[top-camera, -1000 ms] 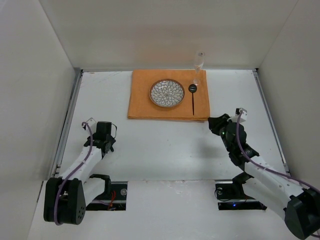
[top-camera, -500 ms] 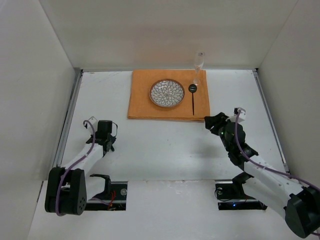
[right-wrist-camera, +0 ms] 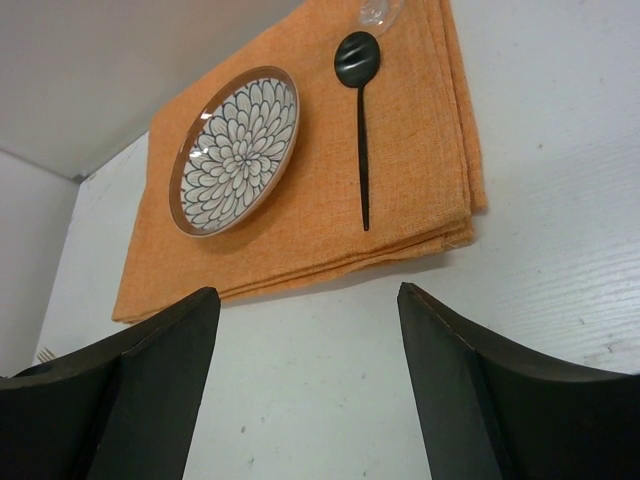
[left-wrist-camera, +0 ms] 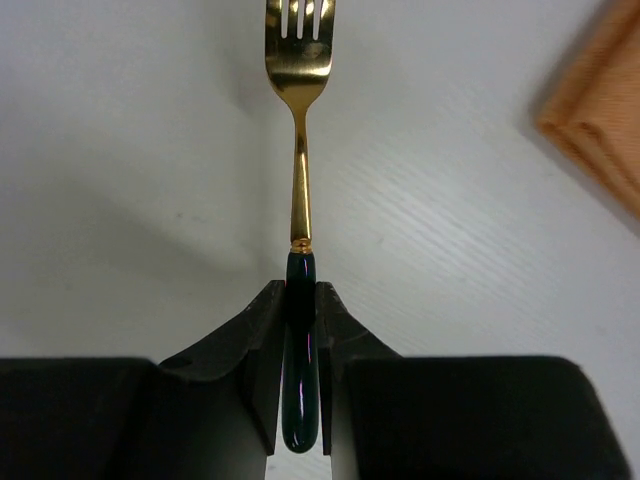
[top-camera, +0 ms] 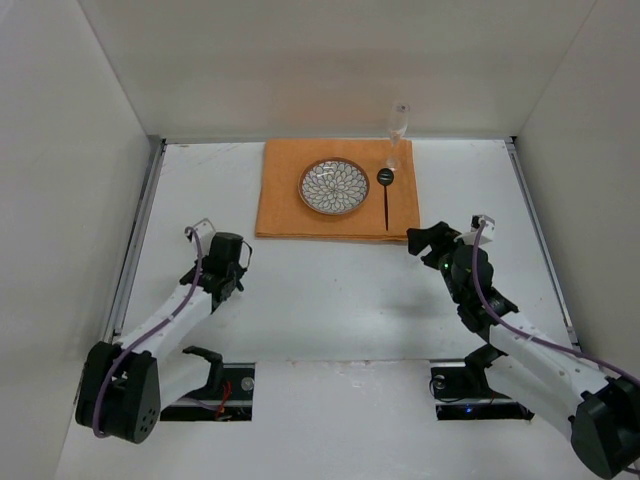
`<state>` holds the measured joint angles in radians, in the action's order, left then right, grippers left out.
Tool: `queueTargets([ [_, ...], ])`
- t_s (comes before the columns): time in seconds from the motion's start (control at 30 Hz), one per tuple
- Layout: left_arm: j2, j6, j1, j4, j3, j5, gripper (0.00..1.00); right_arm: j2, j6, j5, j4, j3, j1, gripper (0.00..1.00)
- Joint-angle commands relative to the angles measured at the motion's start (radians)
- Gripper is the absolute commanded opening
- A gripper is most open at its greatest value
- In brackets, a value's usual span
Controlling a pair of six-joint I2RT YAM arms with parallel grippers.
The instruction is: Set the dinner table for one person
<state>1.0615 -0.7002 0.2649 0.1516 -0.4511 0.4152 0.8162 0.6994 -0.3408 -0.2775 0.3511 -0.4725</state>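
Plain pale walls box in the white table, which fills the floor of the top view with a thin metal rail down its left side. At the far middle of it lies an orange placemat, carrying a patterned plate and, just to the right of that, a black spoon with its bowl at the far end; a clear glass stands at the mat's far right corner. The left gripper sits over bare table near the mat's near left corner, the right gripper just off the mat's near right corner. In the left wrist view the fingers are clamped on the dark green handle of a gold fork, whose tines point away over the white table, with a corner of the placemat at the upper right. In the right wrist view the fingers stand wide apart with nothing between them, framing the table and, beyond, the placemat, plate and spoon.
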Motion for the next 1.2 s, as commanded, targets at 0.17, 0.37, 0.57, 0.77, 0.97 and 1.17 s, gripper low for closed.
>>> queueTargets([
  [0.17,0.162,0.226,0.177,-0.064,-0.378,0.073,0.07,0.018,-0.012,-0.017,-0.065,0.026,-0.002,0.80],
  [0.37,0.422,0.373,0.199,-0.118,-0.581,-0.076,0.07,0.003,-0.008,-0.014,-0.068,0.019,0.004,0.80],
  [0.57,0.678,0.464,0.167,-0.061,-0.800,-0.194,0.07,0.032,-0.015,-0.017,-0.078,0.025,-0.002,0.80],
  [0.77,0.813,0.533,0.152,-0.014,-0.942,-0.200,0.07,0.035,-0.015,-0.007,-0.078,0.026,-0.010,0.80],
  [0.97,0.882,0.553,0.113,0.029,-1.011,-0.210,0.07,0.029,-0.015,-0.001,-0.074,0.028,-0.011,0.81],
  [1.17,0.923,0.570,0.096,0.039,-1.023,-0.223,0.07,0.034,-0.018,0.003,-0.074,0.031,-0.011,0.81],
])
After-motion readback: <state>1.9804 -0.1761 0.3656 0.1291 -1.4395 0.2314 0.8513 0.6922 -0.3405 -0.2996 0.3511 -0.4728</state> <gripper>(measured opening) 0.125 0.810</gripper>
